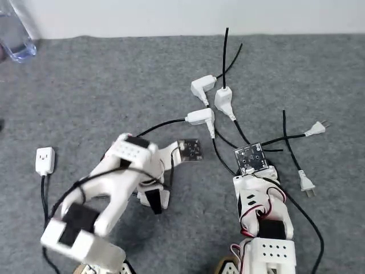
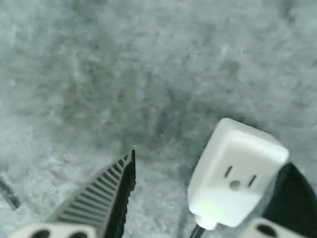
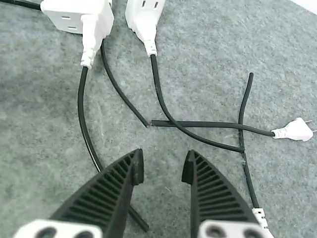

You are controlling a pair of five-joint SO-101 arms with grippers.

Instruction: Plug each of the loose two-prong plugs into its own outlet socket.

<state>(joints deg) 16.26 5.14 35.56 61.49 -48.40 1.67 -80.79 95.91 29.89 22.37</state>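
Ribbed black right gripper (image 3: 162,171) slightly apart over fuzzy grey mat (image 3: 44,129); left gripper (image 2: 208,166) wide, perhaps against boxy white socket (image 2: 237,173)

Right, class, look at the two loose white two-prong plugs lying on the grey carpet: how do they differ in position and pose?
The farther plug lies farther from the arm bases than the nearer plug. The farther plug's prongs point right in the high view; the nearer plug's point toward the near edge. The farther plug's cord runs sideways, the nearer plug's away from the arms. Both are white, unplugged, on crossing black cords.
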